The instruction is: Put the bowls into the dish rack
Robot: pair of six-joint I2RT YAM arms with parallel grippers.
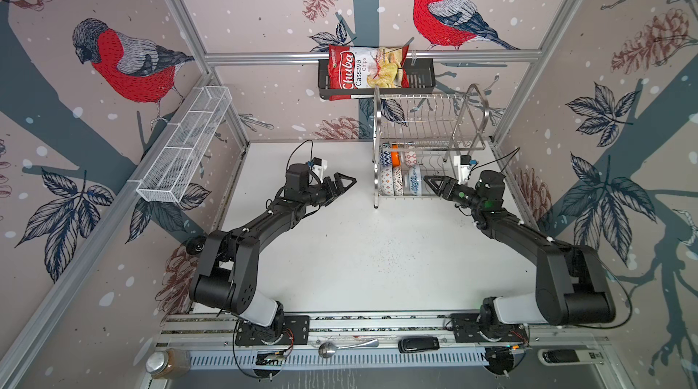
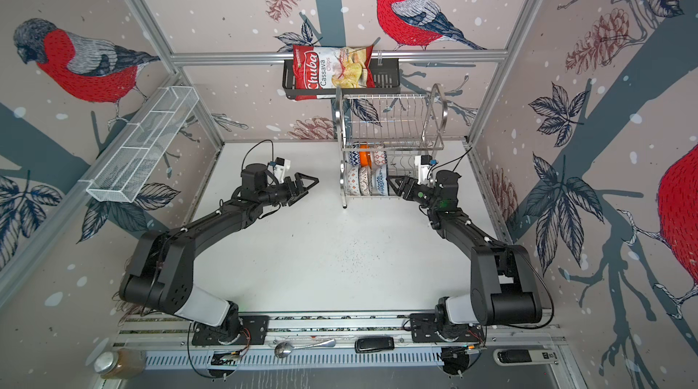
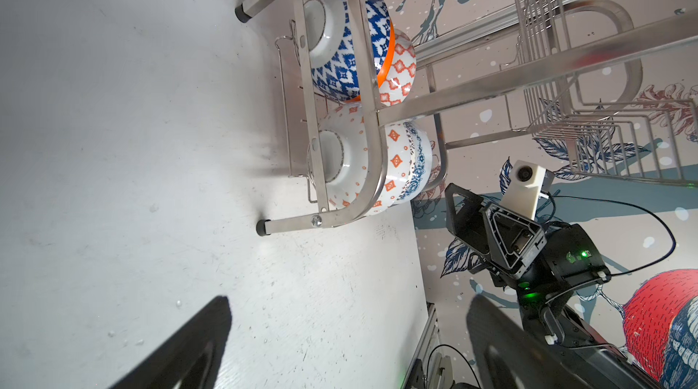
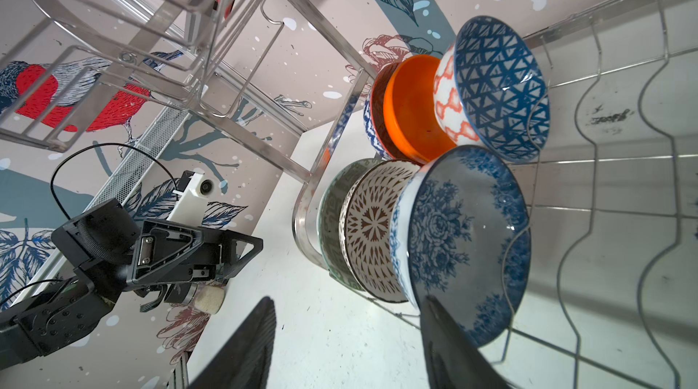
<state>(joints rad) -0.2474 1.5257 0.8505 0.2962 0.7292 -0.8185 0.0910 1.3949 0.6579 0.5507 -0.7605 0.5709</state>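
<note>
The white tabletop (image 1: 359,255) sits inside bird-print walls. The right gripper (image 4: 347,304) has its jaws apart and holds nothing. One finger crosses the rim of the blue-floral bowl (image 4: 464,239); contact is unclear. The bowls stand on edge in two rows on the lower shelf of the dish rack (image 1: 375,130), mouths facing this gripper. The left wrist view best shows their feet. Bare wire slots lie beside them. The left gripper (image 1: 345,181) is spread wide and empty, clear of the rack's frame.
</note>
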